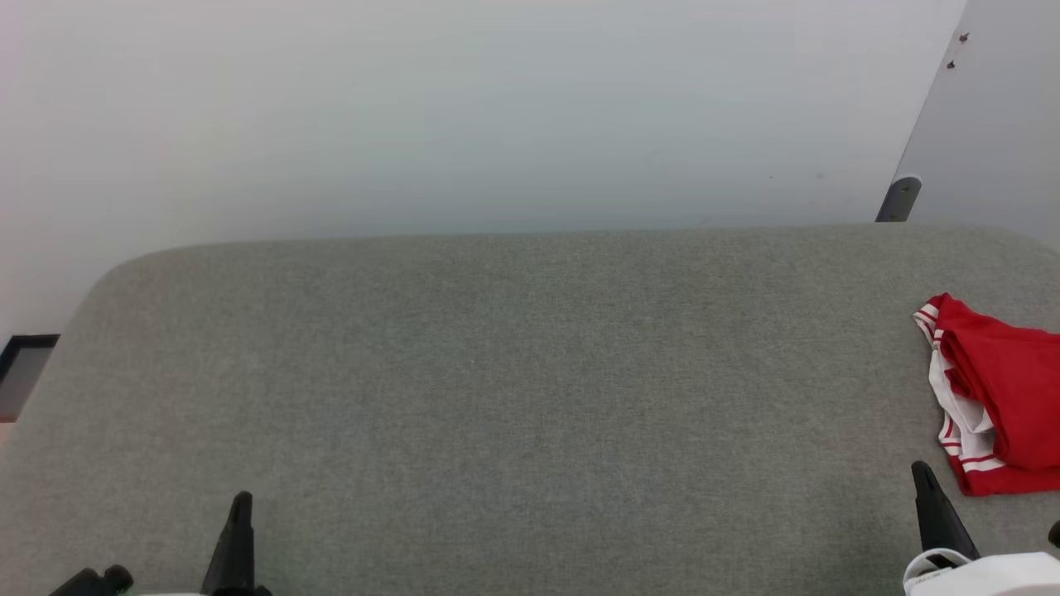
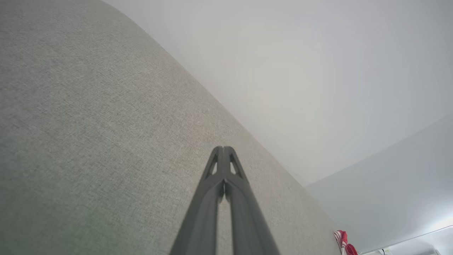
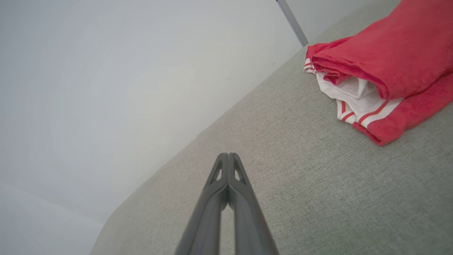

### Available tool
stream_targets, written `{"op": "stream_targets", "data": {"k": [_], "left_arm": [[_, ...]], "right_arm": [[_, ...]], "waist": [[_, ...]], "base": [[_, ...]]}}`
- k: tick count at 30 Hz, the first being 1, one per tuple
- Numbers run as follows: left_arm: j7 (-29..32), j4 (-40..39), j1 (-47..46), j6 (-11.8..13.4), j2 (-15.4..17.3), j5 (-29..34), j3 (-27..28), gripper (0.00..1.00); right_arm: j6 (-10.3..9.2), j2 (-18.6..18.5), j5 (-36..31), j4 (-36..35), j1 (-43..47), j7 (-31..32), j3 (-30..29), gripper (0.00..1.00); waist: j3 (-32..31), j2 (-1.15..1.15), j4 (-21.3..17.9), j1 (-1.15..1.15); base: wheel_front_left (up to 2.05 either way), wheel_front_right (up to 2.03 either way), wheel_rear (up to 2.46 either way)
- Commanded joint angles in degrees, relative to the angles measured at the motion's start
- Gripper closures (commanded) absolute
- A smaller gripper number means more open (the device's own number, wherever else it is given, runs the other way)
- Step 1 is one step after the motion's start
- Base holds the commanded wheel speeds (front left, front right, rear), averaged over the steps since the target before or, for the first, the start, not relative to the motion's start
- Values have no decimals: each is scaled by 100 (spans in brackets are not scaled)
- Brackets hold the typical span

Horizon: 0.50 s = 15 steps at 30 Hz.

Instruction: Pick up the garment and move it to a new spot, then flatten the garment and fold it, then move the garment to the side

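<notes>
Leftmost, your left tool [image 2: 223, 148] is closed and empty over the grey fabric surface [image 1: 497, 372]. Your right tool [image 3: 229, 154] is likewise closed and empty. Far right, the garment [image 3: 382, 60] lies folded on that surface. Your right wrist view adds its white striped sleeve under red folds.

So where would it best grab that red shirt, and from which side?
Probably the thick rolled fold on top of the garment, coming from above with the right gripper, which sits nearest. That fold bulges up off the grey cushion, while the edges lie flat.
</notes>
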Motion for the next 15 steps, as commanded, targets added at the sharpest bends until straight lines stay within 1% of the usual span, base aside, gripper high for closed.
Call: {"op": "stream_targets", "data": {"k": [1, 15], "left_arm": [[25, -50, -133, -7, 17, -136, 33, 100], [281, 14, -344, -10, -125, -932, 50, 100]], "right_arm": [[-2, -10, 168, -71, -156, 26, -37, 100], [-2, 96, 1084, -76, -271, 275, -115, 100]], "waist": [[4, 0, -2, 0], [60, 0, -20, 0]], "base": [[0, 0, 0], [0, 0, 0]]}}
